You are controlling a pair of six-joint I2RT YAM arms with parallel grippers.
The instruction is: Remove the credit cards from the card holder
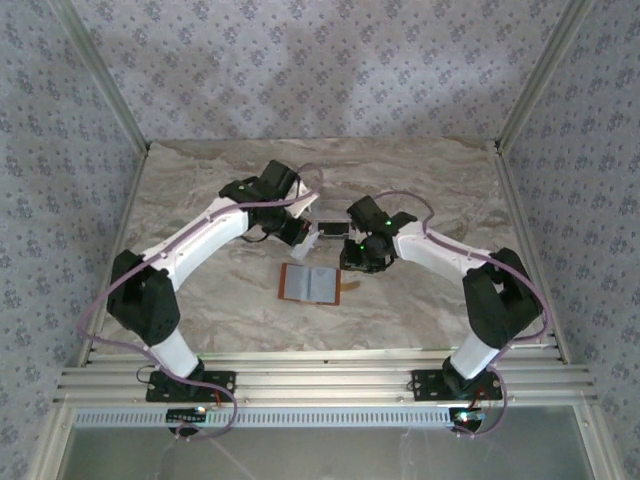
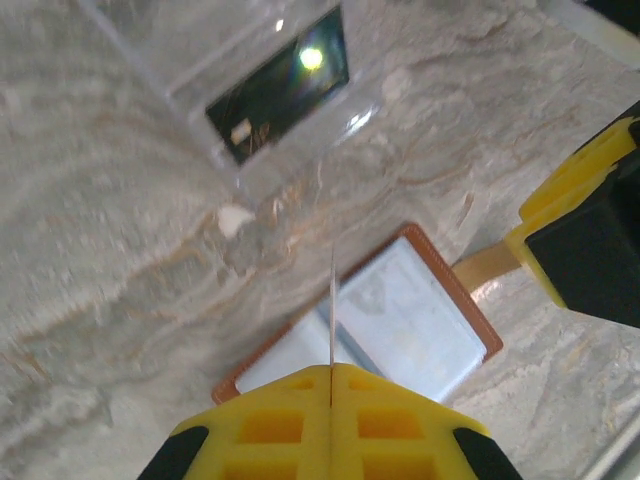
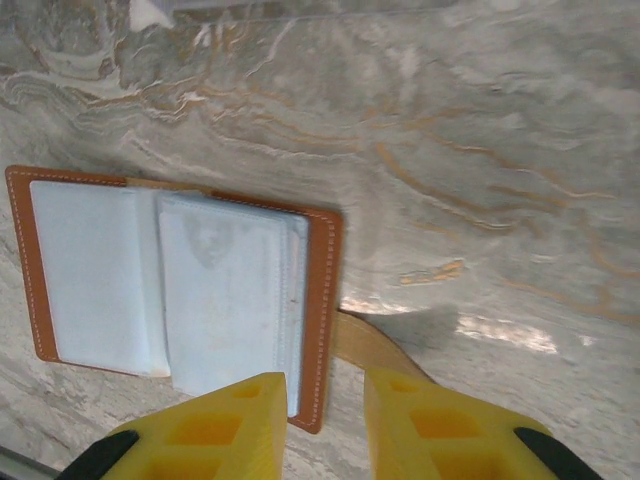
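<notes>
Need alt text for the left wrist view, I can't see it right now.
The left end effector, shut, pinches a thin pale card seen edge-on above the open card holder on the marble table. A dark card lies in a clear tray beyond.

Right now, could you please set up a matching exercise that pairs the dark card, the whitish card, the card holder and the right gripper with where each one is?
Things
1. dark card
2. whitish card
3. card holder
4. right gripper

Places or states
A. lying open on the table
B. pinched edge-on in the shut left gripper
C. jaws apart, over the holder's edge by the strap tab
D. lying in the clear tray

Pairs: 1-D, 2-B, 3-A, 4-C
</notes>
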